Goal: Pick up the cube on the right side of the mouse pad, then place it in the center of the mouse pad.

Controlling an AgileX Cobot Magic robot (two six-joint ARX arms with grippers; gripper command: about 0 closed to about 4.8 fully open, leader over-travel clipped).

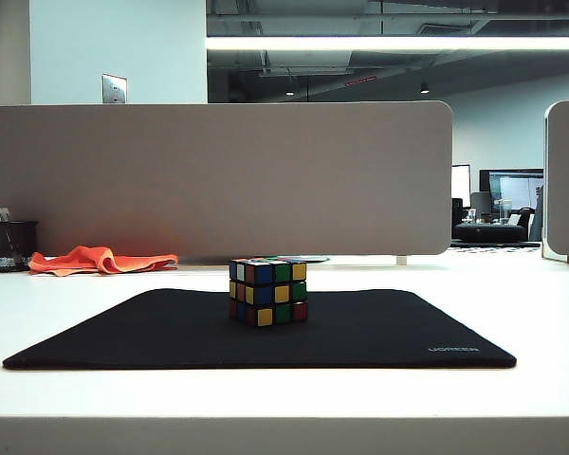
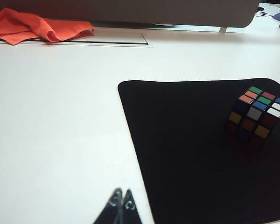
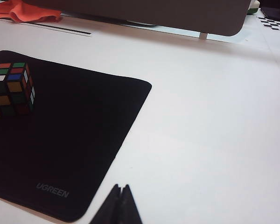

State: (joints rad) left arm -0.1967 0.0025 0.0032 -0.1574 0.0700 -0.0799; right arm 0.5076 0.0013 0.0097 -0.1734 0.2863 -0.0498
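Two black, tapering fingertips of the left gripper (image 2: pixel 121 205) and right gripper (image 3: pixel 120 203), each pair ending in narrow points.

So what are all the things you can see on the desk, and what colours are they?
cube: one, black with blue, green, yellow and red squares, sitting near the middle of the mouse pad
mouse pad: one, black with small grey letters, flat on the white desk
cloth: one, orange, crumpled at the back left by the divider
pen cup: one, black mesh, far back left
divider: one, grey, standing along the back of the desk
desk: one, white
left gripper: one, black, shut, over the desk left of the pad
right gripper: one, black, shut, by the pad's lettered corner
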